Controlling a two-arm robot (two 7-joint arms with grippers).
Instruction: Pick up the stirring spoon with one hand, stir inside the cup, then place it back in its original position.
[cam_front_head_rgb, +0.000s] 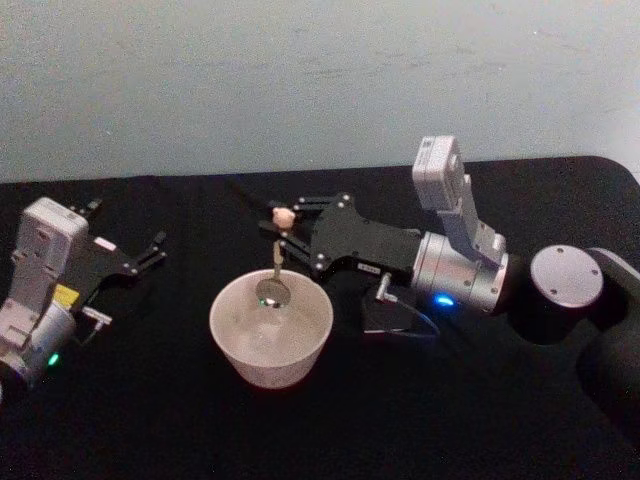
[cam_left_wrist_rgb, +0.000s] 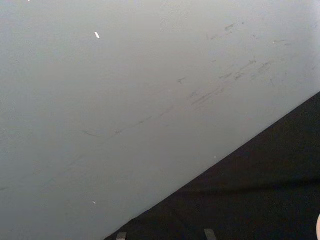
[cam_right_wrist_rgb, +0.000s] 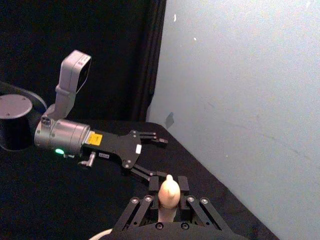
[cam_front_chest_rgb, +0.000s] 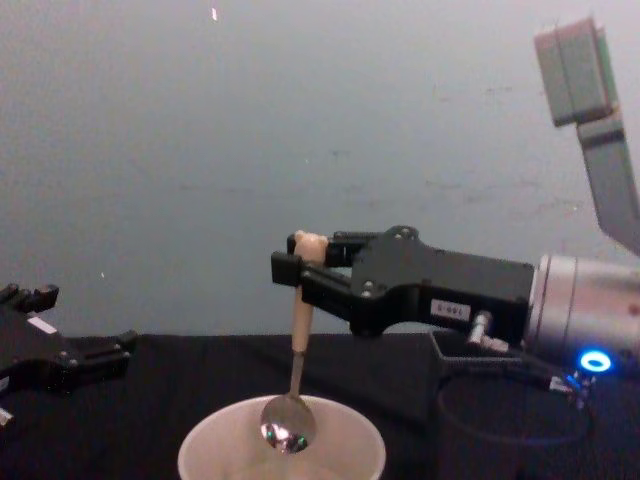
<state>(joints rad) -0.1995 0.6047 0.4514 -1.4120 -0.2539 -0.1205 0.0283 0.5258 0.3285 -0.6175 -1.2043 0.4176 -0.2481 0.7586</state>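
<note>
The bench (cam_front_head_rgb: 150, 420) is covered all over in black cloth, flat and dark from its near side to its far edge, which runs straight along a pale wall (cam_front_head_rgb: 300, 80). The cup (cam_front_head_rgb: 262, 362) stands upright on it near the middle, mouth open upward, cream-white against the black. Just to the cup's right and slightly farther back stands the dark grey holder (cam_front_head_rgb: 392, 320), apart from the cup, its lower part hard to tell from the cloth.
</note>
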